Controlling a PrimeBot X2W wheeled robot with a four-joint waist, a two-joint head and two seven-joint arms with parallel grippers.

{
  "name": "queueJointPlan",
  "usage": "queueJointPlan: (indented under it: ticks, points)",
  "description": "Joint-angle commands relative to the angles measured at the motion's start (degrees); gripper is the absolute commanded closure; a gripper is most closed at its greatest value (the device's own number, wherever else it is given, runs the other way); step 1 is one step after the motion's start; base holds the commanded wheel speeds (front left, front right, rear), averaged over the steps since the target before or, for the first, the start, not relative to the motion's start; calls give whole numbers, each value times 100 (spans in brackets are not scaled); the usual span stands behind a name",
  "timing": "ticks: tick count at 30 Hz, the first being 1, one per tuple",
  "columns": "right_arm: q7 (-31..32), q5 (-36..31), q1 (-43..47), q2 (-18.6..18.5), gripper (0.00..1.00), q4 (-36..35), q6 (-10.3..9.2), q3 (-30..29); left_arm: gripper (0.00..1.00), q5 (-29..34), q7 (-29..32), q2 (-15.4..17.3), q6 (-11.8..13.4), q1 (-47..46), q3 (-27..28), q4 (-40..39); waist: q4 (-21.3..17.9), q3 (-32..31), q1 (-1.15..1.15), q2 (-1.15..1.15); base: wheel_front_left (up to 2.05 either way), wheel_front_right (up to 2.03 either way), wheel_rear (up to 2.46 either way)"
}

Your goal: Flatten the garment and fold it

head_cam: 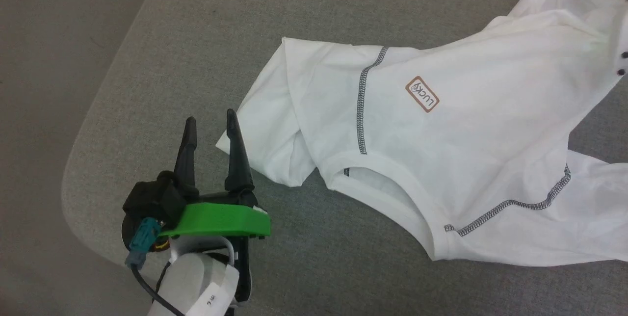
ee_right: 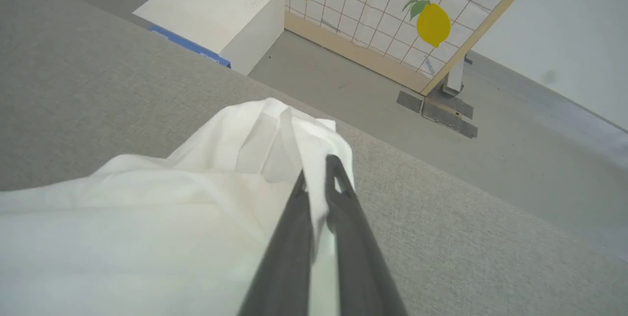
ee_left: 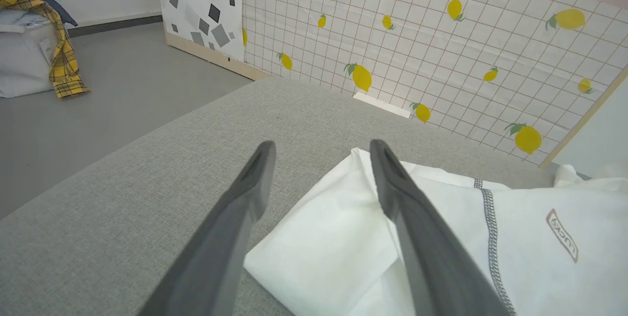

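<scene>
— Head view?
— The left gripper (head_cam: 211,117), fingers spread, is beside the T-shirt's (head_cam: 441,134) near sleeve (head_cam: 265,129) on the grey table (head_cam: 196,36). The shirt runs rightward.
— Left wrist?
— The sleeve corner lies between its fingers.
— Right wrist?
— The right gripper (ee_right: 319,171) is pinching bunched cloth.

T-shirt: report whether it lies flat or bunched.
Bunched, not flat: the T-shirt has one sleeve folded over, and the right gripper pinches a lifted fold.

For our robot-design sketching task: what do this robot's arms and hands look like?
The left hand has two long, tapering black fingers above a bright green plate. A teal connector and black cable sit beside it; its forearm is pale, with a white printed tag. The right hand has likewise long, dark grey fingers.
</scene>
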Motion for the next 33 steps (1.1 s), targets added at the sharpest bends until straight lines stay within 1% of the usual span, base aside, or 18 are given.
queueJointPlan:
  ticks: [1, 4, 6, 8, 12, 14, 17, 19, 21, 24, 27, 33]
  points:
    - [-21, 143, 101, 68, 0, 50, -10, 62, 0, 28, -25, -12, 34, -70, 2, 18, -69, -70, -1, 0, 0, 0, 0]
    - [-220, 470, 387, 183, 0, -61, -10, 96, 0, 77, -25, -12, 19, -39, 59, 67, -222, -256, -1, 0, 0, 0, 0]
    - [-410, 722, 704, 296, 0, -318, -10, 59, 0, 127, -25, -12, -14, 9, 124, 109, -359, -412, -1, 0, 0, 0, 0]
    - [-566, 973, 1144, 426, 0, -716, -10, 36, 0, 183, -25, -12, -55, 79, 204, 154, -511, -581, -1, 0, 0, 0, 0]
    - [-771, 1226, 2359, 719, 0, -1845, -10, -75, 0, 301, -25, -12, -151, 266, 394, 247, -853, -930, -1, 0, 0, 0, 0]
    - [-791, 1237, 3062, 945, 0, -2484, -10, -196, 0, 360, -25, -12, -210, 355, 481, 290, -1016, -1090, -1, 0, 0, 0, 0]
    - [-753, 1074, 4148, 1435, 0, -3431, -10, -518, 0, 447, -25, -13, -287, 459, 578, 318, -1233, -1240, -1, 0, 0, 0, 0]
    - [-698, 902, 4749, 1739, 0, -3915, -10, -671, 0, 475, -25, -13, -329, 502, 629, 326, -1365, -1307, -1, 0, 0, 0, 0]
    - [-630, 819, 5227, 1922, 0, -4220, -10, -790, 0, 509, -25, -13, -377, 527, 654, 345, -1482, -1331, -1, 0, 0, 0, 0]
    - [-530, 773, 5656, 2024, 0, -4376, -10, -938, 0, 533, -25, -13, -425, 516, 693, 366, -1623, -1322, -1, 0, 0, 0, 0]
    - [-438, 974, 5770, 2037, 0, -4179, -10, -1083, 0, 545, -25, -13, -437, 478, 688, 371, -1698, -1292, -1, 0, 0, 0, 0]
    - [-303, 1058, 5354, 2039, 0, -3699, -10, -1246, 0, 535, -25, -13, -410, 380, 645, 322, -1670, -1121, -1, 0, 0, 0, 0]
